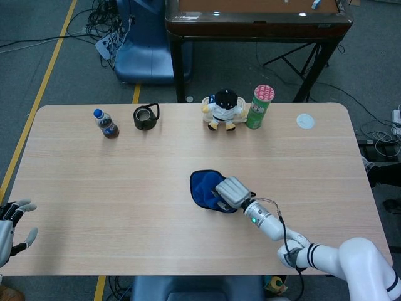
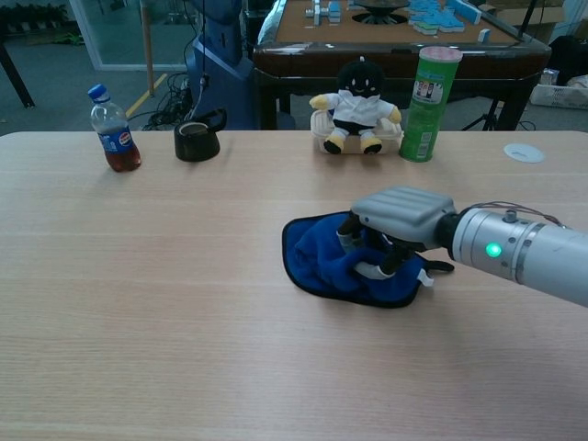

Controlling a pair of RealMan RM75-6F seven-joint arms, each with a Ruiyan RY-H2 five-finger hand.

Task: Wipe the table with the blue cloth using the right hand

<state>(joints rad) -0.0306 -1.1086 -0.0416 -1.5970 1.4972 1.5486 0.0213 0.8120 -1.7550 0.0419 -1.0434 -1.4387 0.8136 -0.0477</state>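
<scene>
Right hand (image 2: pixel 390 230) presses palm-down on the bunched blue cloth (image 2: pixel 331 262), fingers curled into its folds, near the middle of the wooden surface (image 2: pixel 138 294). Wiping well likely means keeping steady downward pressure and sliding in broad strokes, steering short of the plush toy (image 2: pixel 358 106) and green canister (image 2: pixel 424 90)

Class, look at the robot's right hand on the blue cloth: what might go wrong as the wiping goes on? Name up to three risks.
1. The blue cloth lies bunched under the right hand, so it may roll up and wipe only a narrow strip.
2. The fingers dig into folds; the cloth might slip free mid-stroke.
3. A long sweep toward the far edge could knock the plush toy or the green canister.
</scene>
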